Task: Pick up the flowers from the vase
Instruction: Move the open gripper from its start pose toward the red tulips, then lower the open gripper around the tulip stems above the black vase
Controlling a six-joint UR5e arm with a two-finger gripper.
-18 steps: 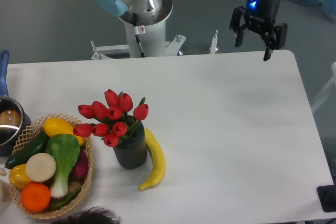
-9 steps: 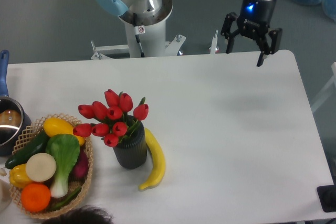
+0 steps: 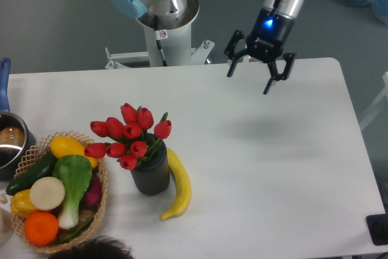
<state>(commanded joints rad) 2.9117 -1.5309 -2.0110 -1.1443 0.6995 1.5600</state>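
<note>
The flowers (image 3: pixel 128 136), a bunch of red tulip buds on green stems, stand upright in the vase (image 3: pixel 151 175), a short dark ribbed cylinder at the table's front left. My gripper (image 3: pixel 248 83) hangs open in the air over the far side of the table, well to the right of and behind the flowers, with nothing between its fingers.
A banana (image 3: pixel 177 185) lies against the vase's right side. A wicker basket (image 3: pixel 101 204) full of produce sits just left of the vase. A metal pot (image 3: pixel 11 144) with a blue handle is at the left edge. The robot base (image 3: pixel 163 25) stands behind the table.
The gripper has travelled left and slightly down, from above the table's far right corner toward its middle, tilting as it goes. It stays open. Flowers and vase have not moved.
</note>
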